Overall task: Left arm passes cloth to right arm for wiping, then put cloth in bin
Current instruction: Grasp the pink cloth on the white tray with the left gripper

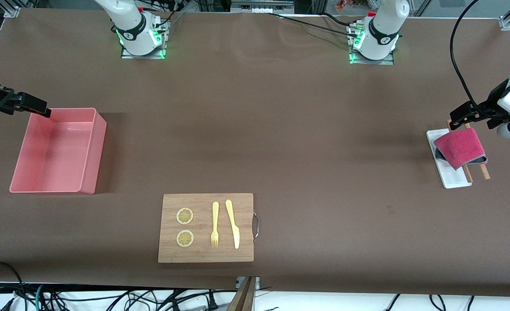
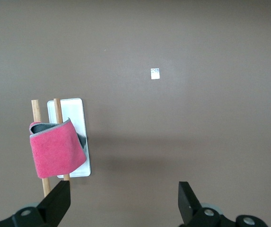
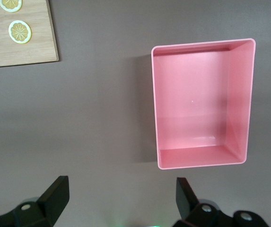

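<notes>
While both arms wait with nothing held, we see the cloth [image 1: 459, 147] lying folded across a white tray [image 1: 450, 177] and two wooden sticks [image 1: 483, 172] at the left arm's end of the table [image 1: 281, 129]. Our left tool [image 1: 461, 116] hangs spread wide, high above the table. Our right tool [image 1: 32, 105], equally released, hangs over the empty pink bin [image 1: 88, 172]. Nearer the camera, a wooden board [image 1: 244, 229] carries lemon slices [image 1: 185, 216], a fork [image 1: 215, 224] and a knife [image 1: 233, 222].

Centre of the table [image 1: 281, 129] lies bare, frame's middle; wooden board [image 1: 206, 227] blocks lower centre; bin [image 1: 58, 151] at left; white tray [image 1: 447, 166] with cloth [image 1: 459, 147] at right.
</notes>
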